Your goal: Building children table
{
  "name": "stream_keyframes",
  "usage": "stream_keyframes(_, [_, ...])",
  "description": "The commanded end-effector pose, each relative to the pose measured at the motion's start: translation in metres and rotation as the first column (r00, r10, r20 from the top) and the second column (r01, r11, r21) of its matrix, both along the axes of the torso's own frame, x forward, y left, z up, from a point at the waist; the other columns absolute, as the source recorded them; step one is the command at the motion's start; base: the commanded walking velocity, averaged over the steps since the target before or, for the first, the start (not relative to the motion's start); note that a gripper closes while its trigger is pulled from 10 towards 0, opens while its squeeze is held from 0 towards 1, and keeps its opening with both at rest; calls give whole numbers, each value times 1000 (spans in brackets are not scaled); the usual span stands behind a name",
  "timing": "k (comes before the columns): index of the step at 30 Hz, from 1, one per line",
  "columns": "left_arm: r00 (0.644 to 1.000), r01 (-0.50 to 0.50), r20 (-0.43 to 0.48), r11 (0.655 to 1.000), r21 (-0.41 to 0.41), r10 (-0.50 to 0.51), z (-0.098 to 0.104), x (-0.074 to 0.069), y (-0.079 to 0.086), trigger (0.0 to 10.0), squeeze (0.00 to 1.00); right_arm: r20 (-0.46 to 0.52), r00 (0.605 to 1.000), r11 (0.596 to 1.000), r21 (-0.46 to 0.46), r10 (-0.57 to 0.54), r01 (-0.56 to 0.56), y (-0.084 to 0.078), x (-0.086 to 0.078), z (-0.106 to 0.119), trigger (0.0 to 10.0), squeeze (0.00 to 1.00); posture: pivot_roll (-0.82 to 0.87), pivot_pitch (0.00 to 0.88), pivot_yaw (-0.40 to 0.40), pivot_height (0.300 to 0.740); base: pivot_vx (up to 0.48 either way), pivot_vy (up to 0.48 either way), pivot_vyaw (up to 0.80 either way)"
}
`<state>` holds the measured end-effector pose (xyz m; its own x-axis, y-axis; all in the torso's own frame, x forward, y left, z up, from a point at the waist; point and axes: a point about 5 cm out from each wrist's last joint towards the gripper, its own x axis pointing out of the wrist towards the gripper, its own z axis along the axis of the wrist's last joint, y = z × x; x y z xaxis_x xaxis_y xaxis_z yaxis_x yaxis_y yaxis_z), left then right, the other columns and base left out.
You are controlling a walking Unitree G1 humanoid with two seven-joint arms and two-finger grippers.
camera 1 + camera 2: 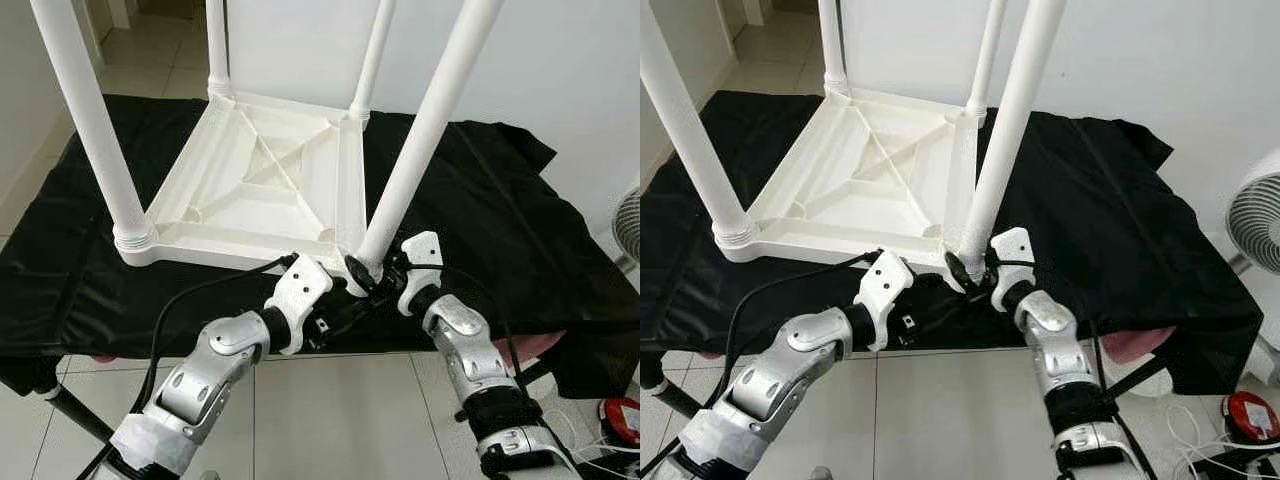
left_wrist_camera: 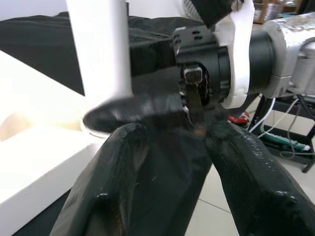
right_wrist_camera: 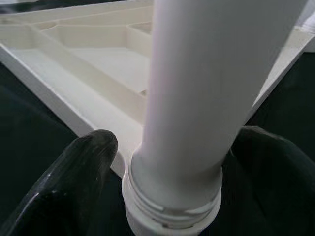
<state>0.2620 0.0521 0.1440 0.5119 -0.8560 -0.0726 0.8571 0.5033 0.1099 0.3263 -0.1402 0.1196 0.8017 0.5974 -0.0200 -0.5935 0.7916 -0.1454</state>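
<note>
A white plastic children's table (image 1: pixel 250 190) lies upside down on a black cloth, with its legs pointing up. The near right leg (image 1: pixel 420 140) leans slightly, and screw threads (image 3: pixel 170 199) show at its base by the table's corner. My right gripper (image 1: pixel 372 272) is open around the base of this leg, one black finger on each side of it. My left gripper (image 1: pixel 340 305) is just left of it at the table's front edge. It is open and holds nothing, and its fingers (image 2: pixel 123 162) point at the right gripper's wrist.
The black cloth (image 1: pixel 480 220) covers a low platform that ends just in front of me, with tiled floor below. A white fan (image 1: pixel 1255 215) stands at the right. A red object (image 1: pixel 1250 415) and cables lie on the floor at lower right. A white wall is behind.
</note>
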Motion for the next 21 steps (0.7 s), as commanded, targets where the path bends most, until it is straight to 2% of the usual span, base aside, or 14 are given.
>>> stream_keyframes(1, [999, 40, 1, 999, 16, -40, 0, 0, -3, 10000, 0, 4, 999, 999, -28, 34, -34, -4, 4, 2, 10000, 0, 27, 0, -85, 740, 0, 0, 0])
stream_keyframes(4, [999, 39, 5, 999, 14, -39, 2, 2, -3, 10000, 0, 1, 998, 995, -80, 62, -62, -9, 12, 4, 10000, 0, 32, 0, -83, 740, 0, 0, 0])
stream_keyframes(10, [999, 41, 5, 999, 14, -41, 2, 2, -3, 10000, 0, -12, 996, 989, -118, 93, -94, -7, 24, 8, 10000, 0, 35, 0, -79, 740, 0, 0, 0])
stream_keyframes(16, [999, 41, 5, 999, 14, -42, 2, 2, -3, 10000, 0, -22, 993, 984, -137, 114, -116, -6, 28, 9, 10000, 0, 36, 0, -76, 740, 0, 0, 0])
stream_keyframes(17, [999, 42, 6, 999, 13, -42, 3, 2, -3, 10000, 0, -33, 992, 983, -136, 122, -125, -5, 29, 8, 3373, 0, 39, 0, -78, 740, 0, 0, 0])
stream_keyframes(18, [999, 43, 6, 999, 13, -43, 3, 2, -4, 10000, 0, -43, 990, 981, -139, 132, -137, -4, 30, 7, 0, 0, 43, 0, -81, 740, 0, 0, 0])
stream_keyframes(21, [999, 42, 8, 999, 11, -42, 3, 2, -4, 10000, 0, -61, 984, 976, -131, 170, -177, 1, 27, 1, 0, 0, 47, 0, -83, 740, 0, 0, 0])
